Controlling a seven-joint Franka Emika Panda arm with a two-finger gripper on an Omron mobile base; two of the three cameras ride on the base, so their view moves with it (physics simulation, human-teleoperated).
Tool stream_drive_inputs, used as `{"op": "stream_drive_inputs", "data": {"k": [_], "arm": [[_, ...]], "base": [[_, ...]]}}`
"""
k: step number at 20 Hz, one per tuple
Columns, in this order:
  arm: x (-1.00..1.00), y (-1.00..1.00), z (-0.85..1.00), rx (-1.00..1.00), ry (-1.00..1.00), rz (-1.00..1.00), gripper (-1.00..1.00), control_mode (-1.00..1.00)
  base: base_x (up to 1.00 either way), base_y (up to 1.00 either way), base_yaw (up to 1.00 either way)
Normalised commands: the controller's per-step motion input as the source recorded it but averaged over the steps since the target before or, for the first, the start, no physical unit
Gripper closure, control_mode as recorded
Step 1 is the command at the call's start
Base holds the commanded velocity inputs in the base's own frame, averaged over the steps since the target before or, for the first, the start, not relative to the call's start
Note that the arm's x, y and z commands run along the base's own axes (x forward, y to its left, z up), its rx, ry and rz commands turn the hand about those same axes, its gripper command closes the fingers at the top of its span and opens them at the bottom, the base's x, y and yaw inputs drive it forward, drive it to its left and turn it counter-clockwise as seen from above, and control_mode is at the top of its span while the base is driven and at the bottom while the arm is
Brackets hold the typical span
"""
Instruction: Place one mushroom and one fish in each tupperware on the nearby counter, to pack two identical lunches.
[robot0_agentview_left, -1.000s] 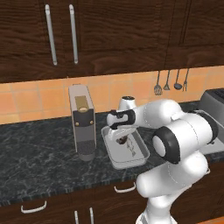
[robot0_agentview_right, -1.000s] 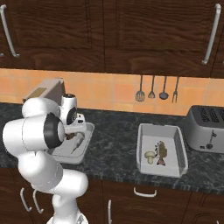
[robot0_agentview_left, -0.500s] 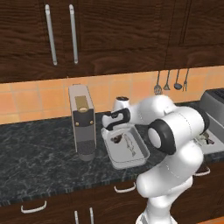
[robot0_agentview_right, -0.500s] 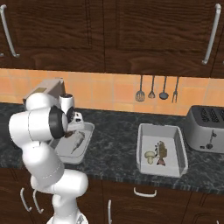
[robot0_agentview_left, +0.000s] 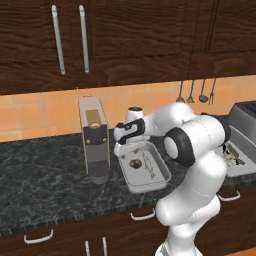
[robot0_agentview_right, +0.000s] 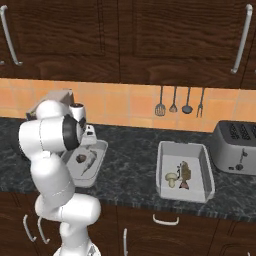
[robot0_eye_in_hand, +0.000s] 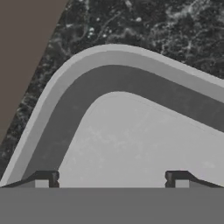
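Note:
On the dark speckled counter (robot0_agentview_left: 45, 170) lies a pale grey tupperware (robot0_agentview_left: 161, 175) holding a dark brown mushroom (robot0_agentview_left: 134, 163) and a slim pale fish (robot0_agentview_left: 149, 165). The right base view shows this tupperware (robot0_agentview_right: 101, 146) with its mushroom (robot0_agentview_right: 81, 158) and fish (robot0_agentview_right: 91, 161). My gripper (robot0_agentview_left: 121, 141) hangs over its far end, open, and the hand view shows the fingertips (robot0_eye_in_hand: 43, 179) wide apart over a bare corner of the tupperware (robot0_eye_in_hand: 65, 78). The second tupperware (robot0_agentview_right: 162, 170) to the right holds a mushroom (robot0_agentview_right: 171, 178) and a fish (robot0_agentview_right: 184, 172).
A tall coffee machine (robot0_agentview_left: 93, 140) stands just left of the near tray. A silver toaster (robot0_agentview_right: 237, 147) sits at the far right beside the second tray. Kitchen utensils (robot0_agentview_right: 180, 100) hang on the tiled wall. Dark cabinets with long handles hang above.
The jaws have opened wide. The hand has swung slightly left over the far end of the near tray, and the arm's elbow has moved with it.

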Motion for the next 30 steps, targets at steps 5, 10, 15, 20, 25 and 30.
{"op": "stream_drive_inputs", "data": {"k": [5,10,15,20,25,30], "arm": [[-1.0,-0.27,0.07,0.0,-0.05,0.0,-1.0,-1.0],[-0.95,-0.3,0.4,0.0,0.02,0.0,-1.0,-1.0],[-0.71,-0.44,0.93,0.0,0.17,-0.04,-1.0,-1.0],[-0.95,-0.26,0.91,-0.02,-0.04,0.0,-1.0,-1.0],[-0.45,0.0,-0.01,0.0,0.04,0.02,-1.0,-1.0],[-0.6,0.02,0.42,0.0,-0.13,-0.02,-1.0,-1.0]], "base": [[0.0,0.0,0.0],[0.0,0.0,0.0],[0.0,0.0,0.0],[0.0,0.0,0.0],[0.0,0.0,0.0],[0.0,0.0,0.0]]}}
